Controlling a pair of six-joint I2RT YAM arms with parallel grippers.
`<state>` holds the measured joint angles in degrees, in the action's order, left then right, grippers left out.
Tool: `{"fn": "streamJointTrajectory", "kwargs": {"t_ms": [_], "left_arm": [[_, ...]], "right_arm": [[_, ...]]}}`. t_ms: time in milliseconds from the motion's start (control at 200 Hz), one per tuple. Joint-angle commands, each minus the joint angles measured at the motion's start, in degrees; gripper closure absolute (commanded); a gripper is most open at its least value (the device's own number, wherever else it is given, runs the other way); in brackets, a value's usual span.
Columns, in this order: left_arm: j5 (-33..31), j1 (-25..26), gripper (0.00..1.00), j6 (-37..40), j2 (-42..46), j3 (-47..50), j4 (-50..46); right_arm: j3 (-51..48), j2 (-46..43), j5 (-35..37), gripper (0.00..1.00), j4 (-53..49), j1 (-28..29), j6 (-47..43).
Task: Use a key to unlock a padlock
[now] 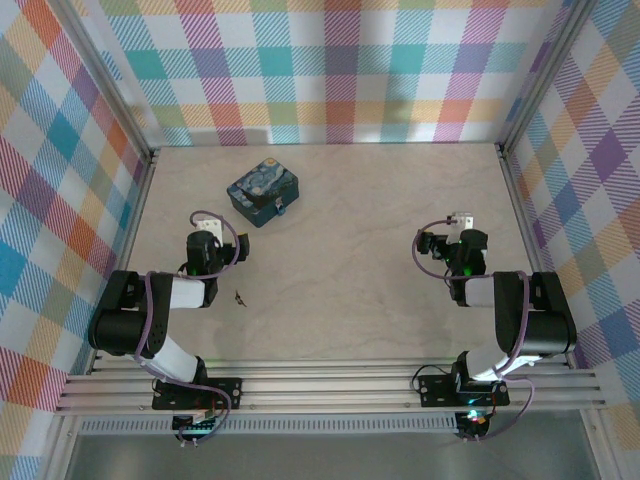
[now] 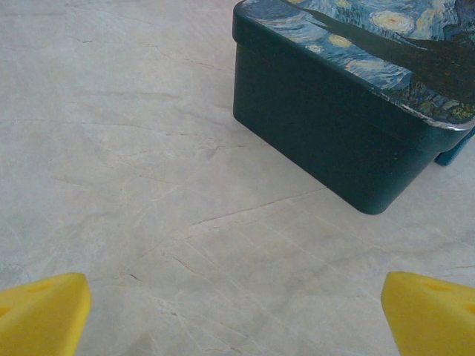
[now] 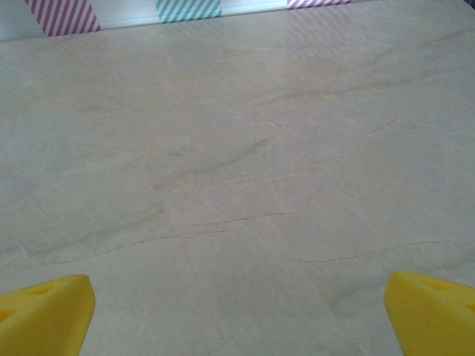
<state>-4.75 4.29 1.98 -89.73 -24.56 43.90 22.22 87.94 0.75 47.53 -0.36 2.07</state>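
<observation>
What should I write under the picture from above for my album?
Left gripper and right gripper open, starry-night box just past the left one, tiny dark key beside that arm.

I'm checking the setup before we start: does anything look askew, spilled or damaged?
Nothing looks spilled or damaged. The box sits at an angle to the table edges, the padlock at its near side; the key lies apart, near the left arm.

Pale marbled tabletop (image 1: 340, 300) spreads across the centre before me; bright plaid walls (image 1: 330, 60) close the top, left and right; aluminium rails (image 1: 330, 385) cross the bottom.
</observation>
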Motion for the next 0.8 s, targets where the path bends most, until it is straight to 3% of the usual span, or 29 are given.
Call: {"fn": "streamJointTrajectory", "kwargs": {"t_ms": [0, 725, 795], "left_arm": [[0.0, -0.5, 0.0, -0.3, 0.0, 0.2, 2.1], [-0.1, -0.5, 0.0, -0.3, 0.0, 0.3, 2.1], [-0.1, -0.5, 0.0, -0.3, 0.0, 0.2, 2.1]], "right_arm": [[1.0, 0.0, -1.3, 0.0, 0.6, 0.4, -0.9], [0.9, -0.1, -1.4, 0.0, 0.9, 0.4, -0.9], [2.2, -1.3, -1.9, 0.0, -2.6, 0.4, -1.0]]}}
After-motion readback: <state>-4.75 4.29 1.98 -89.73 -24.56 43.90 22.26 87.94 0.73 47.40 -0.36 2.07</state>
